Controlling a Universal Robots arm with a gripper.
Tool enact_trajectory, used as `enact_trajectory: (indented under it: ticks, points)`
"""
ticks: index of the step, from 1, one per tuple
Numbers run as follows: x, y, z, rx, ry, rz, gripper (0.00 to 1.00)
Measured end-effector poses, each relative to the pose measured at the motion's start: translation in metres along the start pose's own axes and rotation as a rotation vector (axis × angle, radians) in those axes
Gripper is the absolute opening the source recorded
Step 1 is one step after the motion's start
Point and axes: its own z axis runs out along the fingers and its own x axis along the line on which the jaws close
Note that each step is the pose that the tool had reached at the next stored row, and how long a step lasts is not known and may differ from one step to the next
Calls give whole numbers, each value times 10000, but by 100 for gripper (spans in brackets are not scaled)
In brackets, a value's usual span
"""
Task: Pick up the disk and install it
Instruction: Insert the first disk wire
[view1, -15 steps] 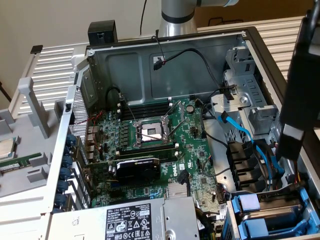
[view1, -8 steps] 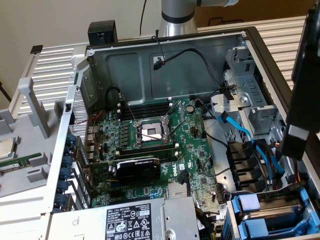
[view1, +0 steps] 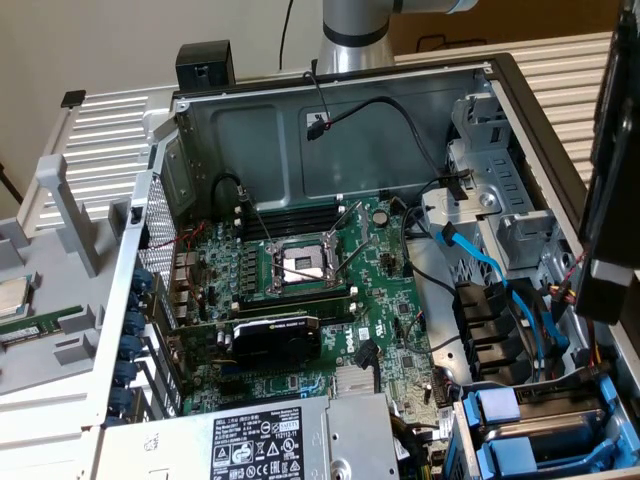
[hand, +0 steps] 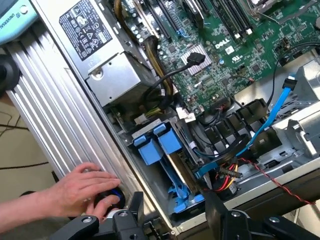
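While poised above the drive bay (hand: 150, 177), pincer (hand: 173, 200): released, nothing grasped.
Disk (hand: 179, 171): edge-on in blue rails (hand: 186, 197), seated in bay at case (hand: 60, 115) corner.
Hand (hand: 82, 192): against case side, beside pincer.

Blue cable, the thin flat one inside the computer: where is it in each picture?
Exterior view: the blue cable is toward the exterior view's right, running from the silver drive cage down past the black brackets.
Wrist view: the blue cable slants over the black brackets, beside the silver drive cage.
Shared landmark: the green motherboard, next to the cable in both.
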Motion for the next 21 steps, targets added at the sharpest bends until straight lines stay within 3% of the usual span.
enact_trajectory:
  ticks: [3,8,13,17,21]
  points:
    - [-1,-1,-1,57,-133,-302,61]
    - [-1,-1,0,32,-390,-863,61]
    - [-2,-1,2,52,-596,-1560,61]
    - [-2,-1,5,126,-686,-2234,61]
    - [6,-5,10,176,-733,-2650,61]
